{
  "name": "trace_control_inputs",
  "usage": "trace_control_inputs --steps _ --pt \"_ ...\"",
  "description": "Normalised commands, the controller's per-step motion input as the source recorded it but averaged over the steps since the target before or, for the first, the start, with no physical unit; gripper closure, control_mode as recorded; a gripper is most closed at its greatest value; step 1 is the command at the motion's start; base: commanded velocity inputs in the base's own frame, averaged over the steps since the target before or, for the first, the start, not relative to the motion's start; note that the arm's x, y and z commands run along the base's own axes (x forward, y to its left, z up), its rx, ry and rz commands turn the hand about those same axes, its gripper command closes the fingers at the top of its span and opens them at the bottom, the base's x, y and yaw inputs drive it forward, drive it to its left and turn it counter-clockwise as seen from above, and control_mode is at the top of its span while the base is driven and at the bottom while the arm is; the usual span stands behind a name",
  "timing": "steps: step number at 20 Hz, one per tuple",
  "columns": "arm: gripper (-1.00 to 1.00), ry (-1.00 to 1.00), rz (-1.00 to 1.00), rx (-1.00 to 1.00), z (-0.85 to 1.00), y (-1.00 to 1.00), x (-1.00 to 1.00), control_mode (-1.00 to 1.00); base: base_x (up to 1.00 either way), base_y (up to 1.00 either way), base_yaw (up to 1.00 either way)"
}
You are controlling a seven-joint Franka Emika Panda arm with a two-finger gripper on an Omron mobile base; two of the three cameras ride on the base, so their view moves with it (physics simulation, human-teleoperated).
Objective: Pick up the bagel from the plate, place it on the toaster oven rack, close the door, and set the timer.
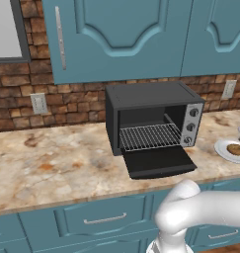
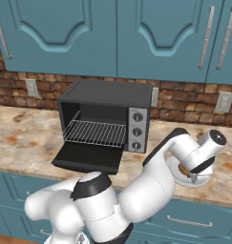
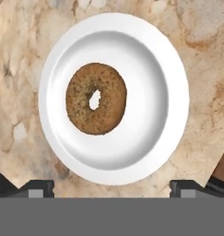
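Note:
The bagel (image 3: pixel 96 99), a golden-brown ring, lies flat a little left of centre on the white plate (image 3: pixel 173 92). My gripper (image 3: pixel 111 189) hangs open straight above them, its fingertips (image 3: pixel 37 188) spread wider than the bagel and holding nothing. In the right base view the gripper (image 2: pixel 191 175) hovers just over the plate (image 2: pixel 174 172), to the right of the toaster oven (image 2: pixel 108 97). The door (image 2: pixel 89 157) is dropped open and the toaster oven rack (image 2: pixel 96 132) is bare. The left base view shows the plate (image 1: pixel 225 148) with the bagel (image 1: pixel 235 149) at the far right.
Three dark knobs (image 2: pixel 136 131) run down the oven's silver panel, on the side towards the plate. Teal cabinets (image 2: pixel 112 38) hang above the oven. The plate sits close to the counter's front edge (image 2: pixel 217 202). A brick wall with outlets (image 2: pixel 224 101) closes the back.

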Motion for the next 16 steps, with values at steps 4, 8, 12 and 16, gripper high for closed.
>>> trace_control_inputs --steps 4,8,12,16 --pt "-1.00 -0.03 -0.06 0.00 -0.21 0.00 0.03 -1.00 0.00 0.00 0.00" --pt "-1.00 -0.05 -0.04 0.00 -0.18 0.00 0.07 -1.00 0.00 0.00 0.00" --pt "-1.00 -0.05 -0.03 0.00 -0.12 -0.04 0.11 -1.00 0.00 0.00 0.00" --pt "-1.00 -0.04 -0.03 0.00 -0.12 -0.16 0.12 -1.00 0.00 0.00 0.00"
